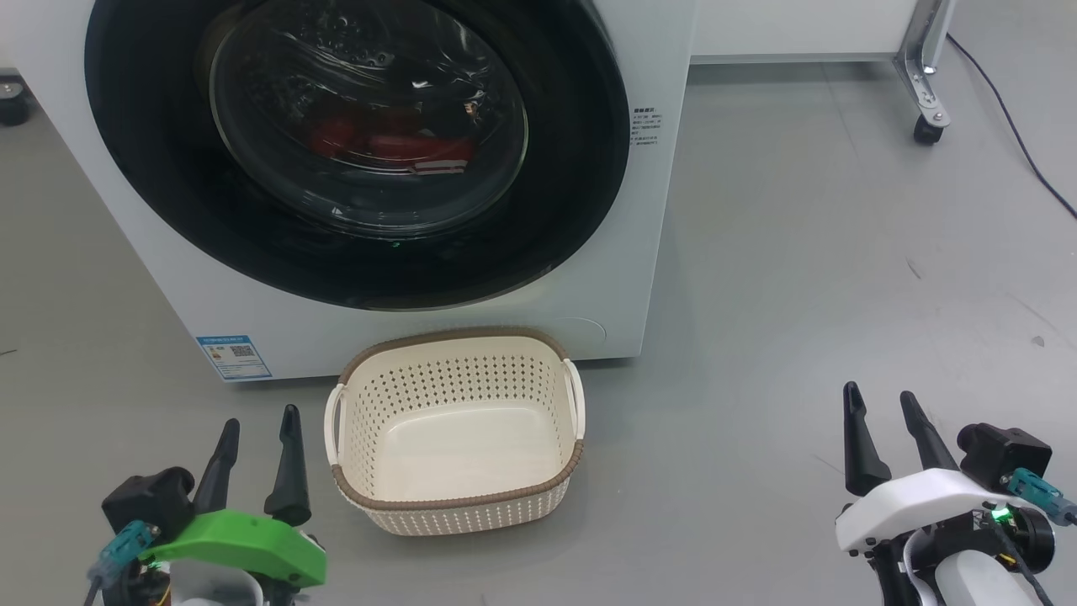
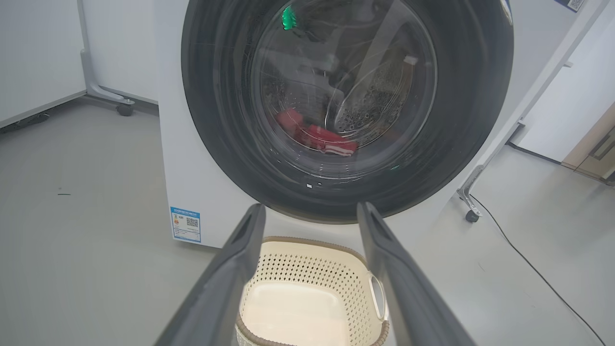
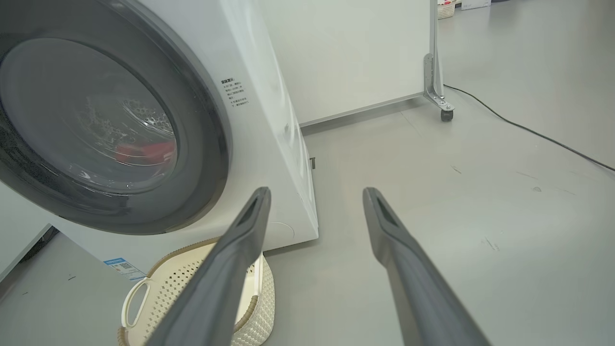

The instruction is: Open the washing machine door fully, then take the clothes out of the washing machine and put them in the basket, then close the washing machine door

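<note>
- Grey floor (image 1: 799, 252), white washing machine (image 1: 118, 194) standing at its far side.
- washing machine door (image 1: 580, 194) closed flat against the front.
- clothes (image 1: 387, 147) red, behind the glass, low in the drum.
- basket (image 1: 458, 337) on the floor just in front of the machine's base.
- left gripper (image 1: 259, 417) released, fingers spread, just beside the basket's left handle.
- right gripper (image 1: 879, 394) released, fingers spread, well apart from the basket.

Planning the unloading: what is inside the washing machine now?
Through the glass of the shut door, red clothes with a white-striped edge lie low in the drum. Reflections hide how many pieces there are, and anything under them.
</note>
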Tool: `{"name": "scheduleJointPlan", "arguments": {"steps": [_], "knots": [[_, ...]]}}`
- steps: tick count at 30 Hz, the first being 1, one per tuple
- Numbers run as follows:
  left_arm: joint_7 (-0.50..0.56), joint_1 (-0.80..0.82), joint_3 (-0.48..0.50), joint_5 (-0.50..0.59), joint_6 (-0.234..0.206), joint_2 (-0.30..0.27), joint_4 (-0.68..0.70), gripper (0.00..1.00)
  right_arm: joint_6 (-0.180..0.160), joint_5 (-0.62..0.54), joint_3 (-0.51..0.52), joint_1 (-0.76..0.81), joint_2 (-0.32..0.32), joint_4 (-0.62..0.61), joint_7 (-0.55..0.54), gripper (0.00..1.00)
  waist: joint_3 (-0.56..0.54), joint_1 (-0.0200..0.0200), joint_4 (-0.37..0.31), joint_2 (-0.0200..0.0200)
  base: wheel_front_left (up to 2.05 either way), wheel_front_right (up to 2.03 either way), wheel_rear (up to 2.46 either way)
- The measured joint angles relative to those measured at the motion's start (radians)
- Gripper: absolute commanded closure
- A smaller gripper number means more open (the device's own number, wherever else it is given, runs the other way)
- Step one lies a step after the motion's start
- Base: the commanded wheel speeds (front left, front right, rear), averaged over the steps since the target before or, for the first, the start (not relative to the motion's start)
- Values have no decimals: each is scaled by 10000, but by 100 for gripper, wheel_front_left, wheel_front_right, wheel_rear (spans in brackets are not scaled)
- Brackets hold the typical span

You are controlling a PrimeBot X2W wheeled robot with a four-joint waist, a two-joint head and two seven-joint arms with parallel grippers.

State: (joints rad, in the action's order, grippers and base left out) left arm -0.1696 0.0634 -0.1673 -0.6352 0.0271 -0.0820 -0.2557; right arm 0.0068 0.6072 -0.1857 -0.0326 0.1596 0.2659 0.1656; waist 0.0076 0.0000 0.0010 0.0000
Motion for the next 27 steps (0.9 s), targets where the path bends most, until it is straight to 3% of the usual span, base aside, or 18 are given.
{"name": "scheduleJointPlan", "arguments": {"steps": [27], "knots": [[-796,3,-416,2849,-234,33,-399,0,-359,-2928,-740,-1,100,-98,790,0,-31,0,25,0,0,0,0]]}}
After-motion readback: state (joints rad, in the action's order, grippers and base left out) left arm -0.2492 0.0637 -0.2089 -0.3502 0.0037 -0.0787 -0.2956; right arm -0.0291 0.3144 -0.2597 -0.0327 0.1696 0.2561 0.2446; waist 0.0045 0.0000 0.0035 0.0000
